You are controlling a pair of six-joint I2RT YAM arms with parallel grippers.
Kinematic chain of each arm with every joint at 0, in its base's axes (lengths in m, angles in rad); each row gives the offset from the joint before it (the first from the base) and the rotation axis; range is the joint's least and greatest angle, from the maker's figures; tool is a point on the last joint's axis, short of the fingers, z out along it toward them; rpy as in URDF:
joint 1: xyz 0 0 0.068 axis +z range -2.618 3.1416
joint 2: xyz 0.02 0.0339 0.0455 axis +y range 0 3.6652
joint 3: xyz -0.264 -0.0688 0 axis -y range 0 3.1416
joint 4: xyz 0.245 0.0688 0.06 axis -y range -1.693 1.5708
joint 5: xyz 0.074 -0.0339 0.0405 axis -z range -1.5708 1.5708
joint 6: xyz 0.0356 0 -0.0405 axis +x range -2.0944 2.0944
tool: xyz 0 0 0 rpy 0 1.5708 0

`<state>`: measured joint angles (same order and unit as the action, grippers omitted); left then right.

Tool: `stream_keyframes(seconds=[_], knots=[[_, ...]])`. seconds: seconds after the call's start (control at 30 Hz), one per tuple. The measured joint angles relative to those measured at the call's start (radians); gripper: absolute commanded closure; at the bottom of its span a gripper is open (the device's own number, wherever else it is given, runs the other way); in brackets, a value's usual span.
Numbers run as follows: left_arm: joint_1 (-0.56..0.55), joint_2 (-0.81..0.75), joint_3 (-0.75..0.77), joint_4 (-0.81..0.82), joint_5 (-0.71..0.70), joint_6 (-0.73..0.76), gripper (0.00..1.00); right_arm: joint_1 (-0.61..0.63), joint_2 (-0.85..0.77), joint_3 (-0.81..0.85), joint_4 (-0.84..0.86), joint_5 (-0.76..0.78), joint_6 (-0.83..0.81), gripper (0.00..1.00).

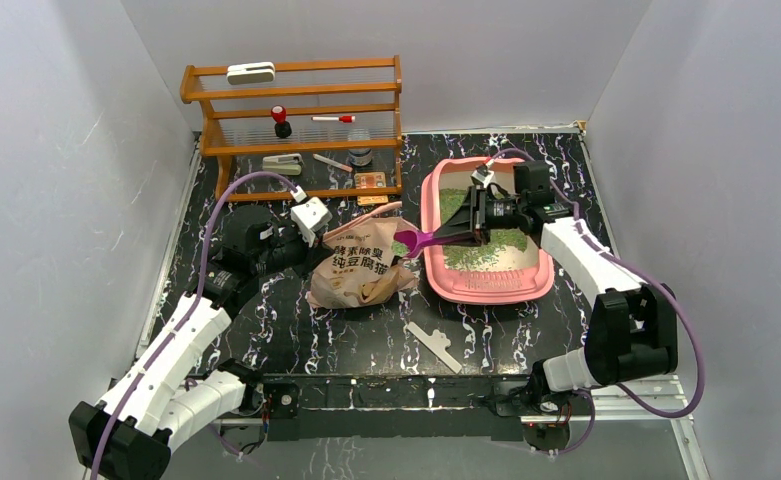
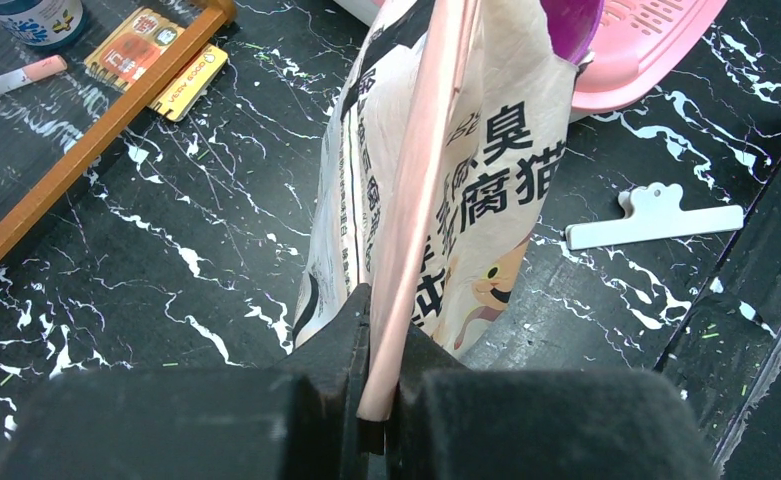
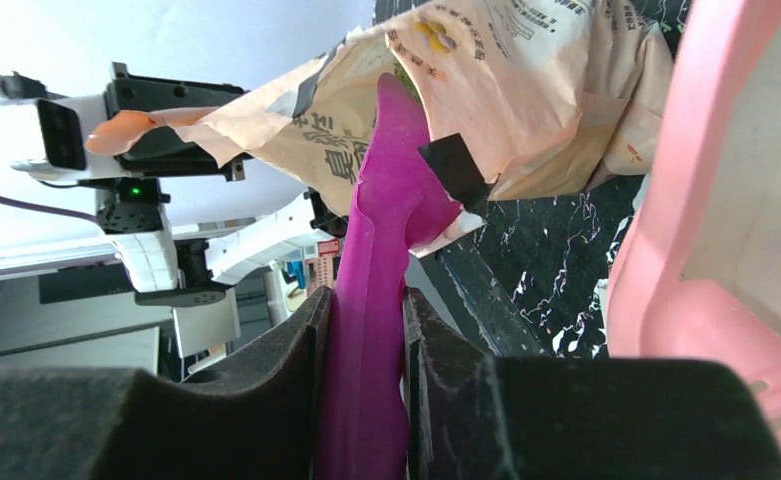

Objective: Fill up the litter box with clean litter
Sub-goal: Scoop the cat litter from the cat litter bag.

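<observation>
Although the litter box [image 1: 491,293], at two o'clock on the worktop [image 1: 366,340], is thinly covered with clean litter [image 1: 466,257], more seems needed: the bag [image 1: 361,280] is pinched tight by the left end effector [image 2: 376,320], and the scoop [image 1: 416,241] is clamped by the right end effector [image 3: 366,320] at the bag's mouth.

The litter box [image 1: 486,291] is a big pink tray with round corners and a raised rim. It lies flat on the black desk [image 1: 366,345], just right of the middle of the top picture. Its inner walls are pale. The clean litter [image 1: 469,257] is tiny green grains. It makes a thin, patchy layer on the floor of the box, and some pale floor shows through.
</observation>
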<state>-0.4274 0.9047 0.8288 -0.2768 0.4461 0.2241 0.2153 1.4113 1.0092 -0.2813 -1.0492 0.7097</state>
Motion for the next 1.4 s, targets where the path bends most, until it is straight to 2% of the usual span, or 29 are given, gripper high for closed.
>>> stream_keyframes(seconds=[0.23, 0.53, 0.73, 1.0, 1.4], knots=[[0.0, 0.0, 0.001, 0.0, 0.0, 0.002, 1.0, -0.117, -0.001, -0.002, 0.033, -0.081, 0.029, 1.0], [0.0, 0.0, 0.001, 0.0, 0.0, 0.002, 1.0, -0.126, -0.024, -0.139, 0.211, -0.166, 0.166, 1.0], [0.0, 0.0, 0.001, 0.0, -0.001, 0.0, 1.0, -0.13, -0.025, -0.156, 0.299, -0.185, 0.23, 1.0], [0.0, -0.003, 0.0, 0.0, -0.005, -0.001, 1.0, -0.203, -0.042, -0.156, 0.306, -0.214, 0.229, 1.0], [0.0, -0.003, -0.002, 0.008, -0.006, -0.023, 1.0, -0.175, -0.059, -0.188, 0.298, -0.228, 0.212, 1.0]])
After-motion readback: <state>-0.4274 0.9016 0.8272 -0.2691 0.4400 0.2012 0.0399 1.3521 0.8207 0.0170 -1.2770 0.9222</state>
